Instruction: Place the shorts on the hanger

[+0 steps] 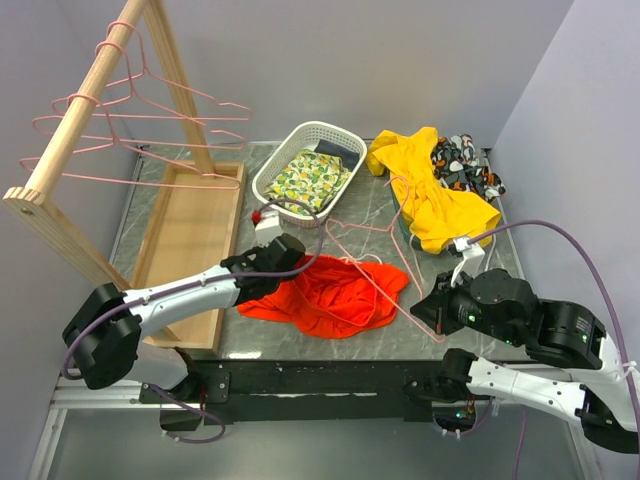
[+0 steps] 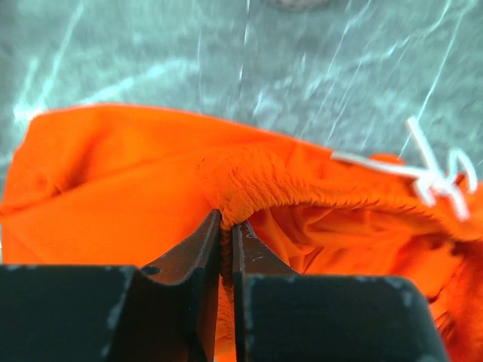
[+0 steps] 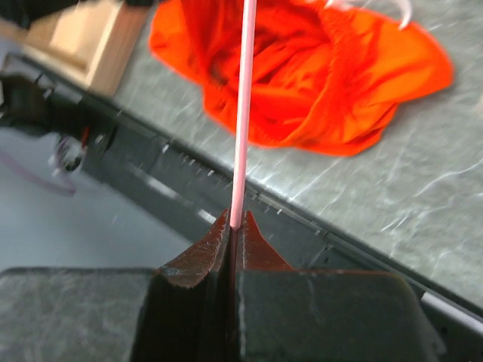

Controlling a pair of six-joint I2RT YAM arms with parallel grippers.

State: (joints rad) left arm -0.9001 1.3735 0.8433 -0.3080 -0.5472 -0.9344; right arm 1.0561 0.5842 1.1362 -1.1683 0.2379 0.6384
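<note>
The left gripper (image 2: 226,222) sits at the left edge of the shorts (image 1: 335,295), jaws pinched narrow on the gathered waistband. The shorts lie crumpled on the table (image 1: 265,335). Across them runs the pink hanger (image 3: 242,113), its wire clamped in the closed right gripper (image 3: 235,222), just right of the shorts.

The orange-red fabric shorts (image 1: 330,295) lie on the grey marble table (image 1: 290,338) near its front edge, with the thin pink wire hanger (image 3: 240,151) across their right side. Behind them is a white plastic basket (image 1: 300,135) — behind-right, a yellow garment (image 1: 435,200); left, a shallow wooden tray (image 1: 190,240).
</note>
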